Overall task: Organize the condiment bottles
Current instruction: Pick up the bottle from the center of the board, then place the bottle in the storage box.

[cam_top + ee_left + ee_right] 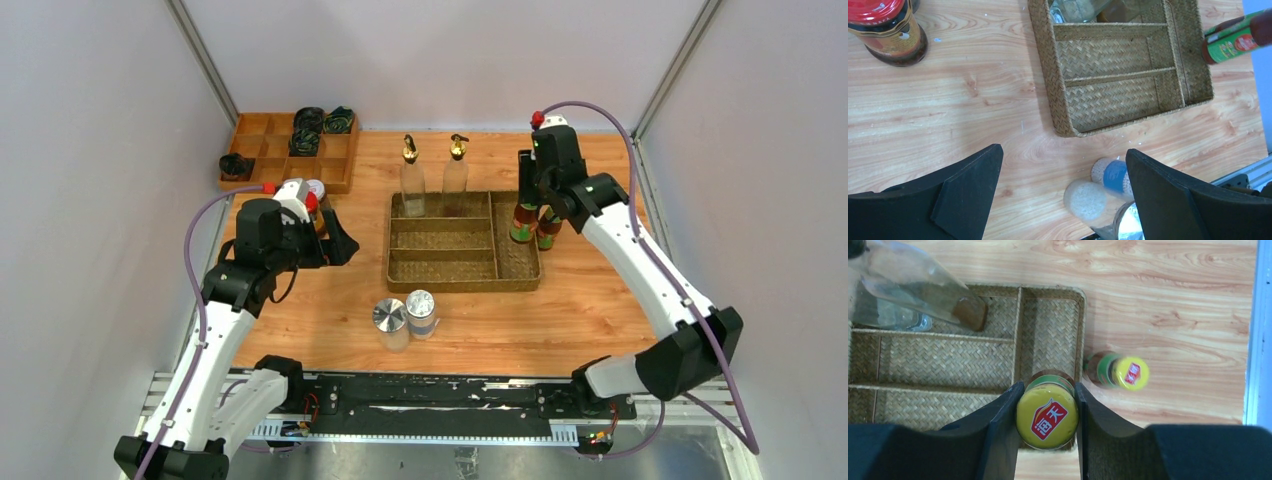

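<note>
Looking down from the top camera, a woven tray (465,285) sits mid-tabletop (600,320), with two clear bottles (411,172) standing upright in its far compartment. The right hand (524,195) is clenched on a sauce bottle (522,224) over the tray's right compartment, and the second sauce bottle (547,231) stands touching or nearly touching it on its right. Two shakers (390,321) stand side by side near the tray's near edge. The left hand (336,242) hangs released, left of the tray. A wooden box (262,150) with cloth bundles (308,121) lies at the far left corner. From the left wrist, both fingers (968,197) are spread wide with only bare tabletop between them; a red-lidded jar (888,27) stands to the far left, the shakers (1088,200) lie blurred by the right finger, and the tray's rim (1048,75) runs ahead. From the right wrist, the two fingers (998,435) press either side of the sauce bottle's yellow cap (1047,416) over the tray's right compartment; whether it rests on the tray's floor I cannot tell. The second sauce bottle (1128,373) stands just right of it, outside the tray.
</note>
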`<state>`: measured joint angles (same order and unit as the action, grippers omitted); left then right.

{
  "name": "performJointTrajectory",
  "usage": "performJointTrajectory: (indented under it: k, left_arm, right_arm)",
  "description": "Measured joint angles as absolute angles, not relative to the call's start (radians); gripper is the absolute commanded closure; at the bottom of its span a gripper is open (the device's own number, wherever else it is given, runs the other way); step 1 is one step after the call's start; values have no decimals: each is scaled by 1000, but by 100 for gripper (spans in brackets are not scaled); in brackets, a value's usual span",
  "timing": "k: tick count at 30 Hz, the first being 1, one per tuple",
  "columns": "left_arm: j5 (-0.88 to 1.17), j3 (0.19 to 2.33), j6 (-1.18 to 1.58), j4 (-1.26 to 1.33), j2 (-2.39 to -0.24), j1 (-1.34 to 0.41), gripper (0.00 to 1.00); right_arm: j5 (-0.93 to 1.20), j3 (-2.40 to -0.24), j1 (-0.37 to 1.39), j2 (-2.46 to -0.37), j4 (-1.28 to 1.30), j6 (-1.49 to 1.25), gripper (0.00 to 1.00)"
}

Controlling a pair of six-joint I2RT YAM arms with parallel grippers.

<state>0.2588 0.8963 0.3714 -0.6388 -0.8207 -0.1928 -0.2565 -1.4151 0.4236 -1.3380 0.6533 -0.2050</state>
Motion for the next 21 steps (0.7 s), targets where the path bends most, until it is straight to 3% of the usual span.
performJointTrajectory:
  k: [21]
  left_arm:
    - [252,897,355,-672,-828,-193,0]
  right_arm:
    - [-299,-1315,425,-1529,183,-130,81]
